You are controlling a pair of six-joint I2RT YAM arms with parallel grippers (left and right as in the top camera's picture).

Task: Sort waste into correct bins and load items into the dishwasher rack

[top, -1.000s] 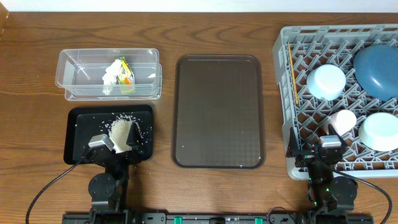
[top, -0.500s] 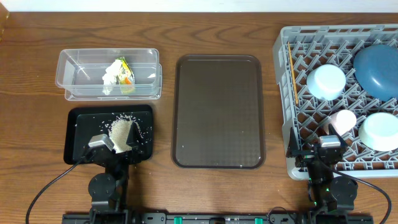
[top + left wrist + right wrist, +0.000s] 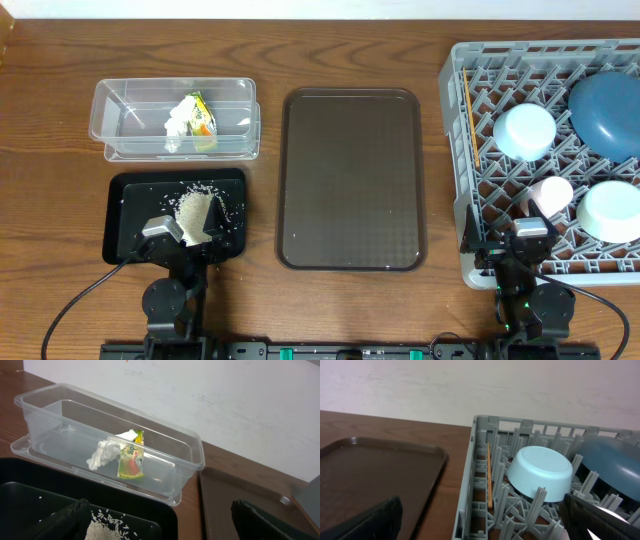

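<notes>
White rice lies heaped in the black tray, seen close in the left wrist view as rice. The clear tub holds the yellow-green wrapper and the white tissue; wrapper, tissue. The grey rack holds the dark blue bowl, light blue bowl, mint bowl, pink cup and chopstick. My left gripper stands open over the black tray's near edge. My right gripper stands open at the rack's near left corner, holding nothing.
A large dark brown serving tray lies between the bins and the rack, also in both wrist views. A pale wall runs behind the table. The rack's left wall stands between my right fingers.
</notes>
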